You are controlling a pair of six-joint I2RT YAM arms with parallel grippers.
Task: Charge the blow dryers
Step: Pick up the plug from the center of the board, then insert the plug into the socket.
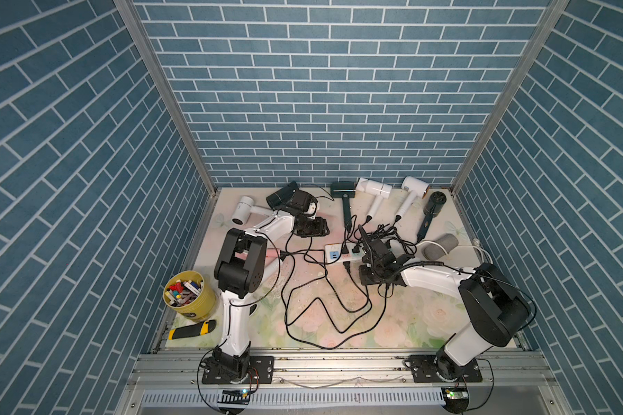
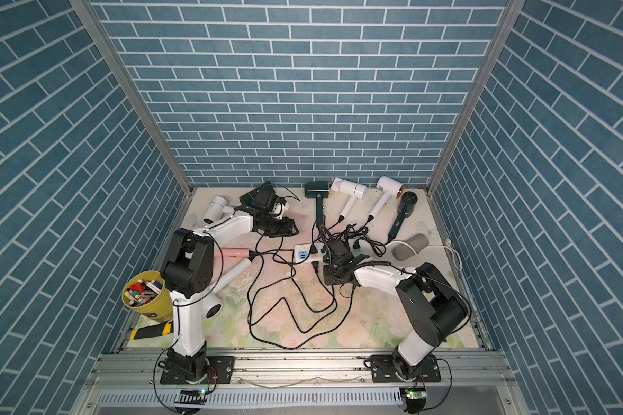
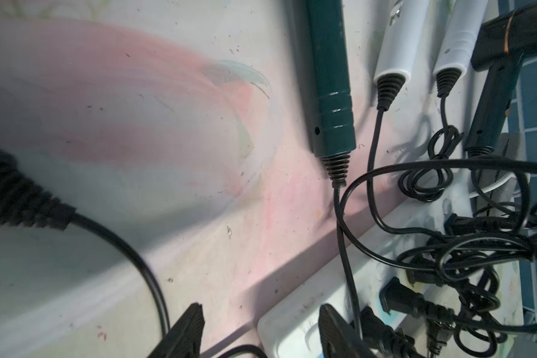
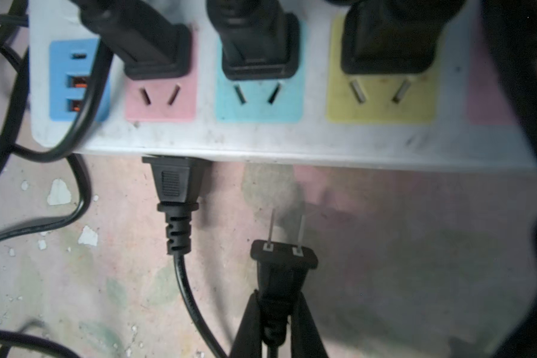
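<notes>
Several blow dryers lie along the back of the table: a white one (image 1: 245,210), a black one (image 1: 283,196), a dark green one (image 1: 343,194), two white ones (image 1: 373,192) (image 1: 414,188) and a black one (image 1: 433,206). A pink handle (image 2: 232,253) and a white dryer (image 2: 227,284) show beside the left arm. Their black cords tangle at the white power strip (image 1: 333,253). My left gripper (image 3: 259,316) is open and empty at the strip's end (image 3: 295,328). My right gripper (image 4: 275,310) is shut on a two-prong plug (image 4: 284,257), prongs facing the strip's front edge (image 4: 261,139).
Three plugs sit in the pink, teal and yellow sockets, and another (image 4: 174,186) in the strip's front side. A grey cylinder (image 1: 443,246) lies at the right. A yellow cup of pens (image 1: 189,296) and a yellow-black knife (image 1: 191,330) are at the front left. Cord loops (image 1: 324,309) cross mid-table.
</notes>
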